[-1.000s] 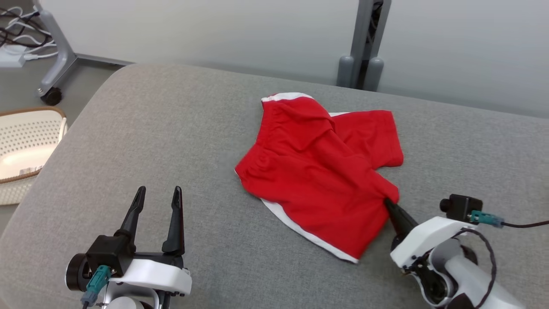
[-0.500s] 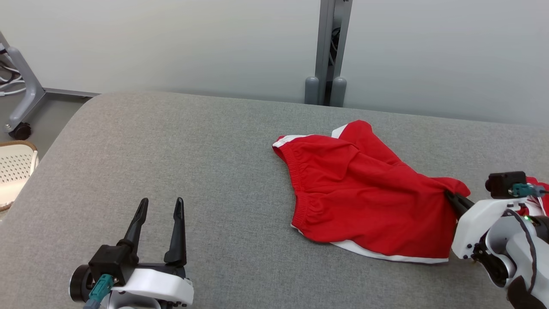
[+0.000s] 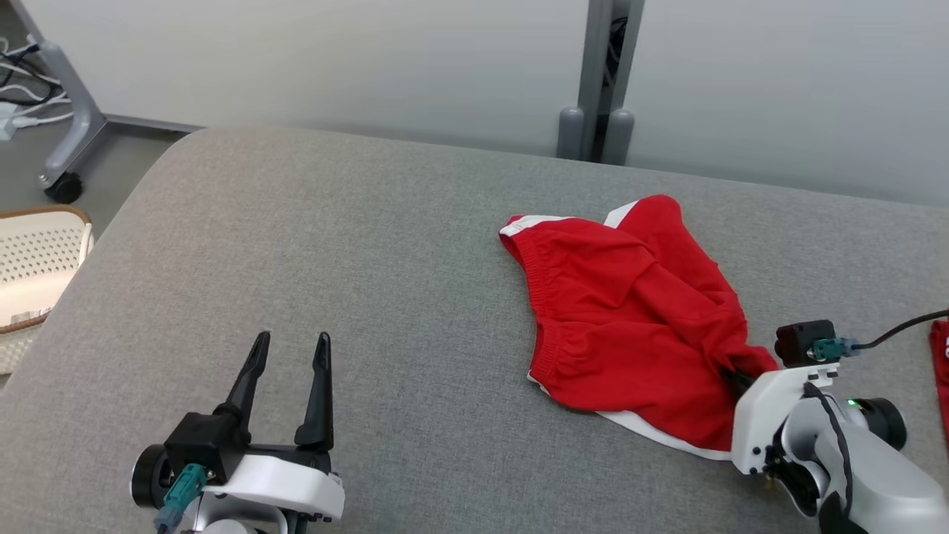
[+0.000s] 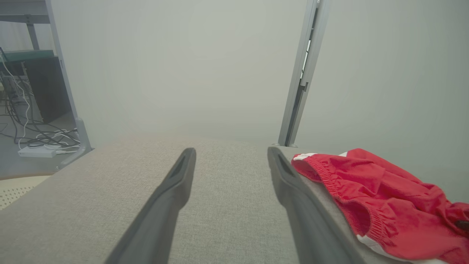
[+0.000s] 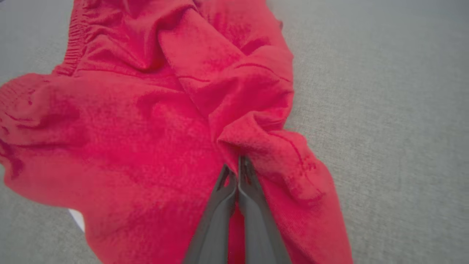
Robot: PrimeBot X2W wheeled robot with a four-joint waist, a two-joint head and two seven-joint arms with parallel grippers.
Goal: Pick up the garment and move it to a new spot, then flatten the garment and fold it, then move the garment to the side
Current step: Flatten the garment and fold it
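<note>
A wide grey fabric-covered surface [image 3: 296,259] is filling most of the head view, with a pale wall running behind it at 12 o'clock. A grey upright post [image 3: 600,74] is standing against that wall toward 1 o'clock.

The garment [image 3: 630,311], a pair of red shorts with white trim, is lying crumpled on the surface toward 3 o'clock from the middle of the head view. Its elastic waistband is facing 9 o'clock, and a white-edged hem is running along its 6 o'clock side.

A cream perforated basket [image 3: 37,252] is sitting on the floor off the surface's edge at 9 o'clock.

The right gripper [image 3: 734,374] is reaching in from 5 o'clock. Its 2 dark fingers are pressing together on a bunched fold at the garment's 4 o'clock corner, pinching the cloth between them.

The left gripper [image 3: 293,340] is hovering over bare surface at 7 o'clock, well apart from the garment. Its 2 fingers are spreading wide and holding nothing.

A sliver of other red cloth [image 3: 940,371] is showing at the 3 o'clock edge.
</note>
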